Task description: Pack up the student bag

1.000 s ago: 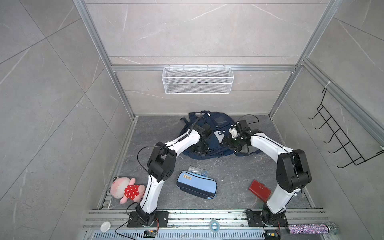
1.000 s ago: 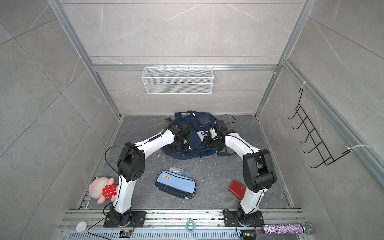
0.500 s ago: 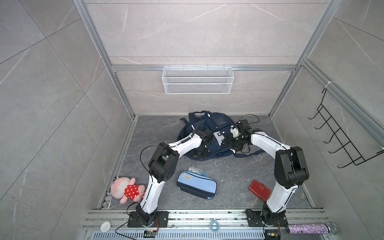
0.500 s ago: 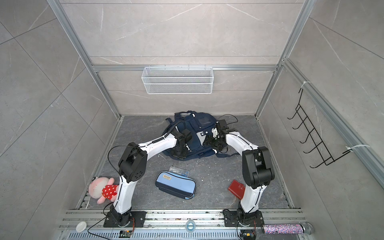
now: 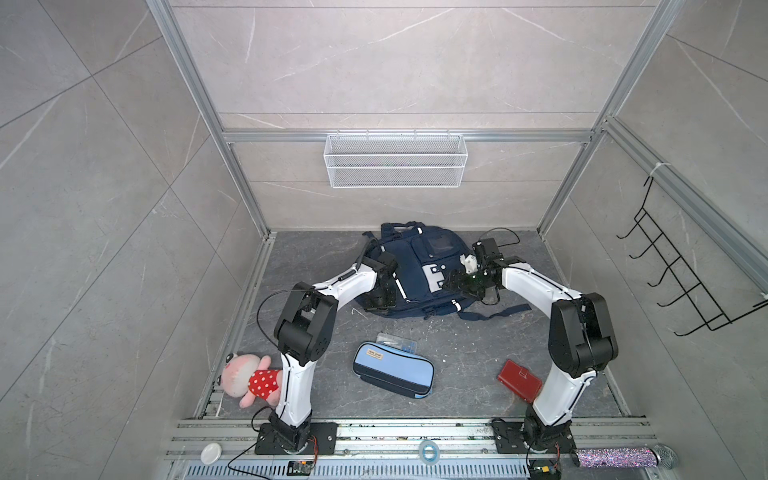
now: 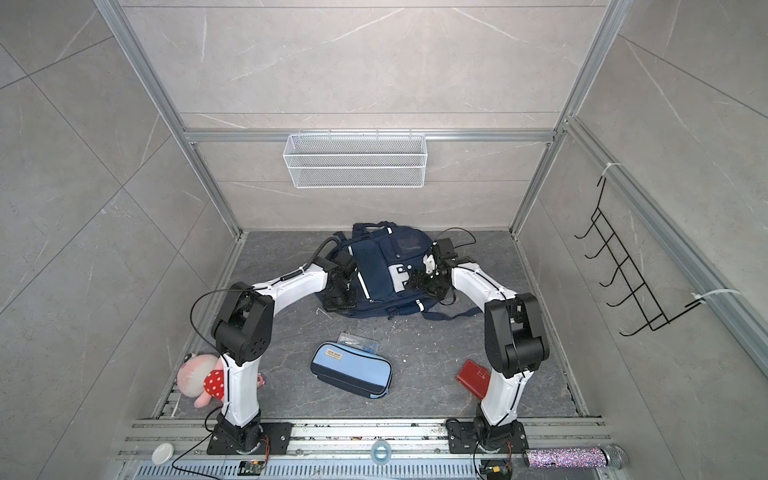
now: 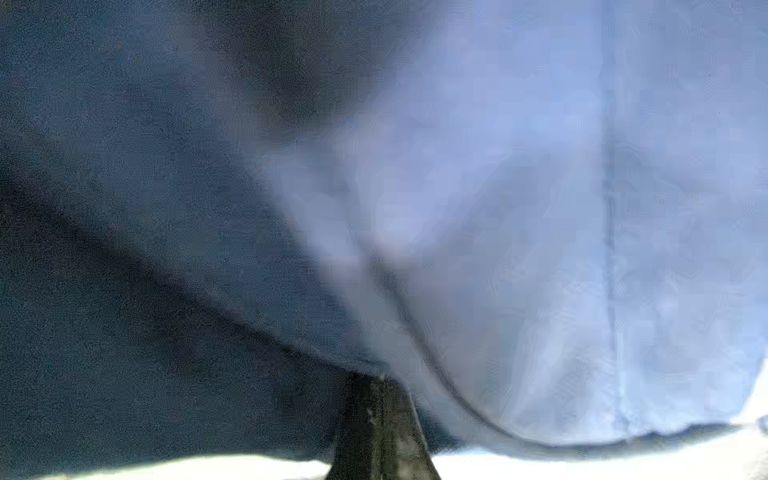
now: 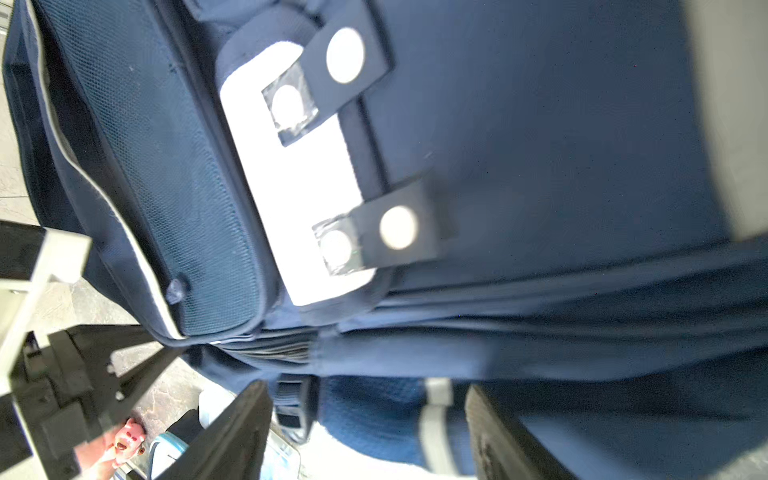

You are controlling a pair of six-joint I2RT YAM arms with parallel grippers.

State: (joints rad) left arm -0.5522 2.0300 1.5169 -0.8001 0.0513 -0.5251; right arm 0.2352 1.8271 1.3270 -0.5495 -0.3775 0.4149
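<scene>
Currently: one student bag; one pencil case, label unreadable; left gripper clenched on bag fabric; right gripper spread wide.

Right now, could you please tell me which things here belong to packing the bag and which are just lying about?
Job: student bag; probably for packing: pencil case, red wallet, plush doll, clear box.
Lying about: wire basket, hook rack, tape roll, white lid, glitter microphone.
</scene>
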